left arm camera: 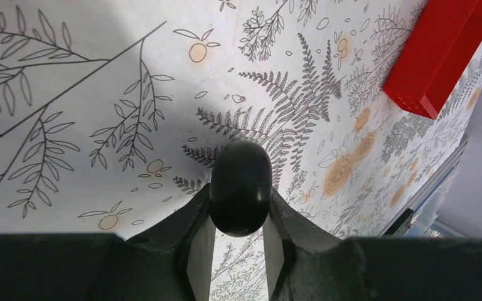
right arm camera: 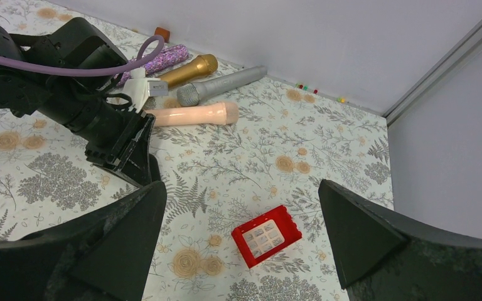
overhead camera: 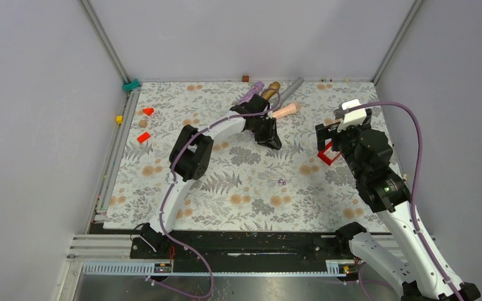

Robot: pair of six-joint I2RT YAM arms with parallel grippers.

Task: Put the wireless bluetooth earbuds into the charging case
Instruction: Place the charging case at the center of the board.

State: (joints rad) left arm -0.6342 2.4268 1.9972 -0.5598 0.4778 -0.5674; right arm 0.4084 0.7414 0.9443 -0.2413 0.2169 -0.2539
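two tiny purple earbuds (overhead camera: pixel 281 182) lie side by side on the flowered cloth (overhead camera: pixel 226 188), near its middle, with nothing touching them. from above they are only small glossy beads, and i cannot make out any black ones. they sit well apart from both my pincers, and nearer to my bases than either pincer is.

the black charging case (left arm camera: pixel 240 169), a smooth oval pebble, is pinched between the fingers of my left pincer (left arm camera: pixel 240 204). the jaws are closed tight on its sides and its rounded end pokes out past the fingertips. i cannot tell whether it touches the cloth below. in the overhead view that pincer points down over the far middle of the cloth, just beside the peach microphone (overhead camera: pixel 287 110).

my right pincer (right arm camera: pixel 241 188) is spread wide with nothing between its fingers. it hangs over the right side of the cloth, above a red block (right arm camera: pixel 267 235) that lies flat with its gridded face up.

behind the peach one, by the back wall, three more lie close together: a purple glitter microphone (right arm camera: pixel 163 59), a gold microphone (right arm camera: pixel 191 69) and a silver microphone (right arm camera: pixel 226 84). on the far left of the cloth lie two small red pieces (overhead camera: pixel 148 111).
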